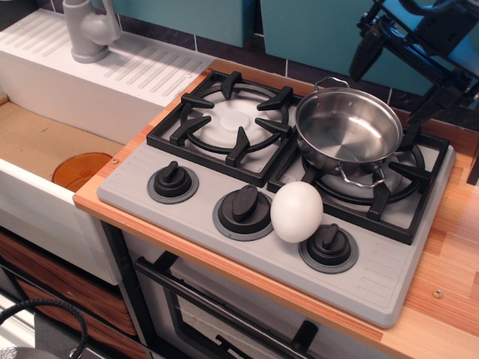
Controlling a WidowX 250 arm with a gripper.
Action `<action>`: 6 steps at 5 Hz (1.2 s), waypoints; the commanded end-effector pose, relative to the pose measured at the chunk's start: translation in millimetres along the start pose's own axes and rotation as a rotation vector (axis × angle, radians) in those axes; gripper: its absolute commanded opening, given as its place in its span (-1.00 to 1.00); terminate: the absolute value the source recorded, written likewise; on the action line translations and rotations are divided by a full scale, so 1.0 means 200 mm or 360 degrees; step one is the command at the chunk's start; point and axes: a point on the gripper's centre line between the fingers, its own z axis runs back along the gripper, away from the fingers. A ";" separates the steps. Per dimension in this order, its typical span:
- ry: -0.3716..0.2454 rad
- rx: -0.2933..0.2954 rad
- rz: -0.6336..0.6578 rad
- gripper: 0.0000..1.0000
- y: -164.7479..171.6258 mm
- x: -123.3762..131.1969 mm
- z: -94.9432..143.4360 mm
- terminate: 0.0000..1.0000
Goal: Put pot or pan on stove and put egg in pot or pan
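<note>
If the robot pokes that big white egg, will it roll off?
Probably it would roll: the egg is round and smooth. It sits between two knobs, which might slow it. Its shiny shell looks slippery, so the hand would likely need a careful grip.
</note>
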 end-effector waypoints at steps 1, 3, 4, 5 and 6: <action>-0.0058 -0.0052 0.0131 1.00 0.01 -0.10 0.08 -1.00; -0.0100 -0.0079 0.0150 1.00 -0.01 -0.18 -0.02 -1.00; -0.0117 -0.0111 0.0161 1.00 0.01 -0.21 -0.08 -1.00; -0.0153 -0.0154 0.0161 1.00 0.02 -0.26 -0.14 -1.00; -0.0172 -0.0143 0.0162 1.00 0.03 -0.30 -0.19 -1.00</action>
